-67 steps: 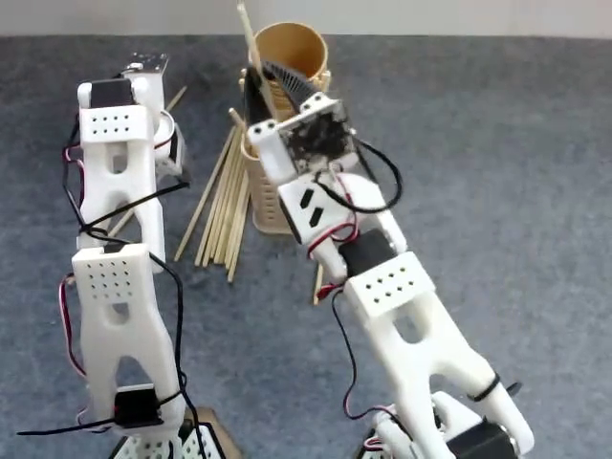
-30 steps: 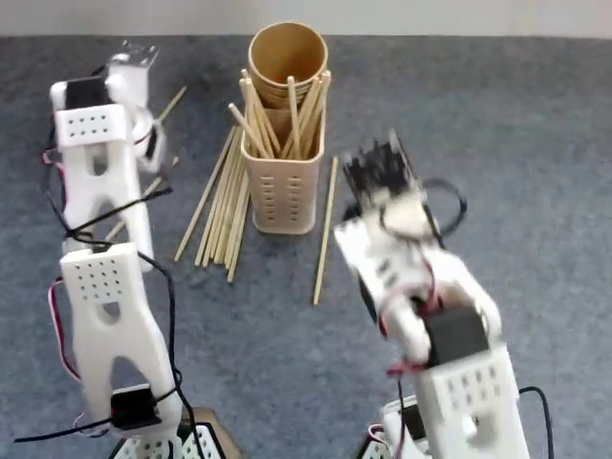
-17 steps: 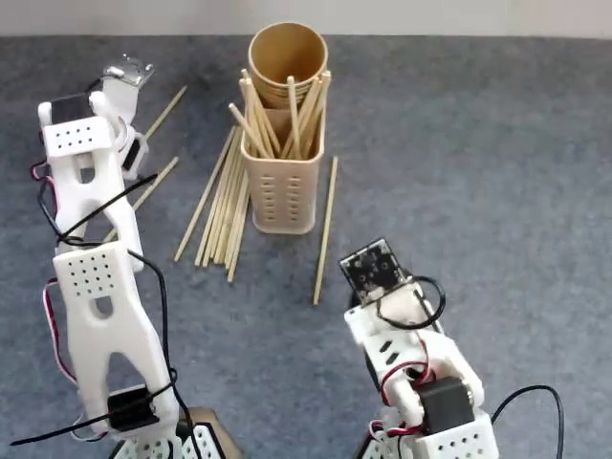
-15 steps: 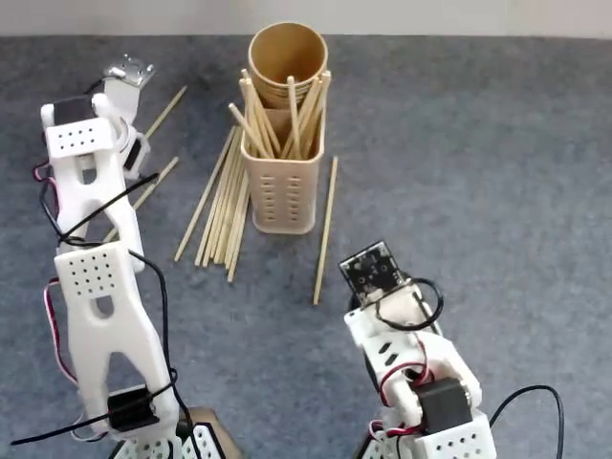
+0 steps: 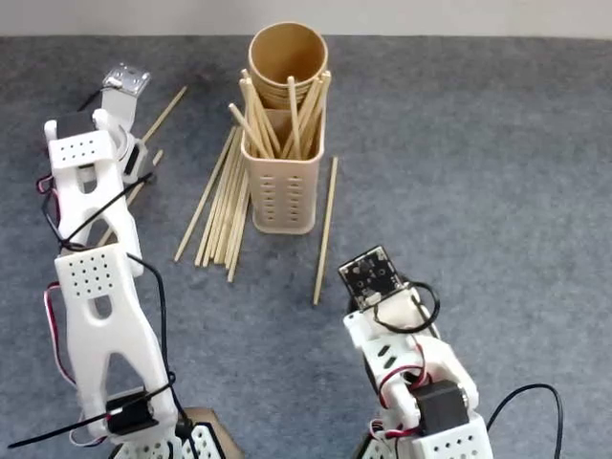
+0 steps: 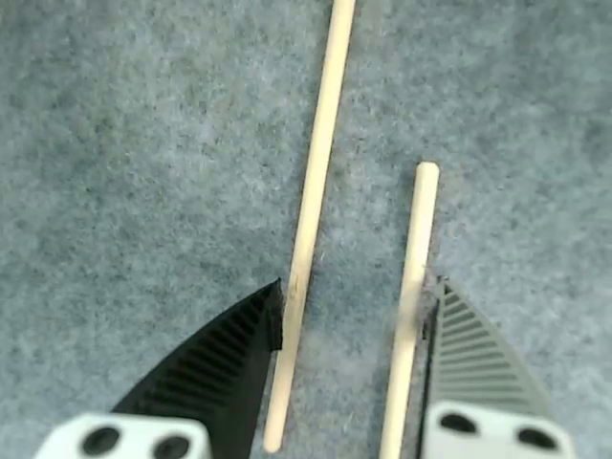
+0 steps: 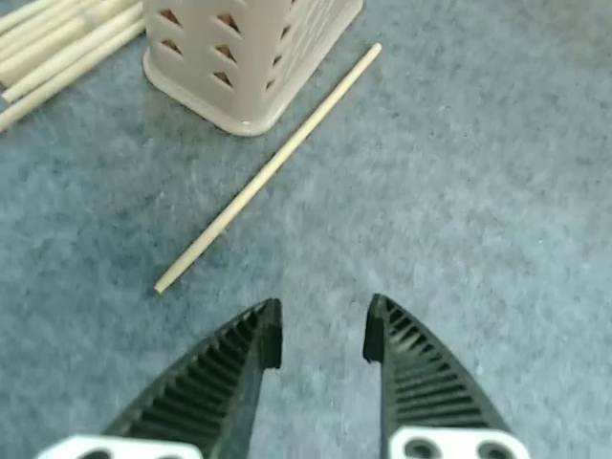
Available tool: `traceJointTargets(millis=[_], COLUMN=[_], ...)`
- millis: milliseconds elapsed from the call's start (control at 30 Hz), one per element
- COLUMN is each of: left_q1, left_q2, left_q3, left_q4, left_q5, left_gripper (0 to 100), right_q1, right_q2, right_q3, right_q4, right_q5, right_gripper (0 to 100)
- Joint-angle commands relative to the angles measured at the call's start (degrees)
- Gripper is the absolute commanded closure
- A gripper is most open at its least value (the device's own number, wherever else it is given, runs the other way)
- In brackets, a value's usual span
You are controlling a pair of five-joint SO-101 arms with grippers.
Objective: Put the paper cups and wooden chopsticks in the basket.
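Checking the left claw (image 6: 356, 296) first: it is spread wide and empty, low over two loose chopsticks (image 6: 316, 191) that both lie inside the gap. One runs along the dark finger's inner edge, the shorter-looking one along the pale finger's. Their long axes run straight out ahead of the claw, across the line the fingers close on, so I judge a squeeze would catch both sticks, or one if they roll.

The right claw (image 7: 322, 316) is partly open and holds nothing (parked low near its base). The lone chopstick (image 7: 268, 167) lies ahead of it, off toward the dark finger, on a diagonal with its far end beside the basket (image 7: 249, 57).

From the high view, the basket (image 5: 279, 191) already has several sticks standing in it, and the paper cup (image 5: 287, 57) is at its far end, apparently inside. A bundle of chopsticks (image 5: 218, 206) lies on the mat on the left arm's side, just beside the basket.

Left arm is nearer the pair and the bundle; right arm is nearer the lone stick.
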Motion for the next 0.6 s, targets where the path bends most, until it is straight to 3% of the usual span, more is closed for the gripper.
traceJointTargets(millis=[0, 133, 200, 433, 567], left_q1=[-1.8, -1.9, -1.6, -2.2, -4.1], left_q2=[1.8, 2.3, 2.3, 2.3, 2.7], left_q3=[-0.5, -0.5, -0.6, -8.1, -16.7], left_q4=[-1.2, 6.2, 11.0, 17.1, 14.6], left_q5=[-0.5, -0.5, -0.6, 0.4, 7.5], left_gripper=[79, 93, 96, 86, 76], right_q1=[0.8, 0.8, 0.8, 0.8, 0.8], right_q2=[-0.5, -0.5, -0.5, -0.5, -0.5], right_q3=[1.3, 1.6, 1.7, 1.7, 1.7], right_q4=[-2.3, -2.6, -2.6, -2.6, -2.6], right_q5=[0.6, 0.6, 0.6, 0.6, 0.6], right_gripper=[85.0, 85.0, 85.0, 85.0, 85.0])
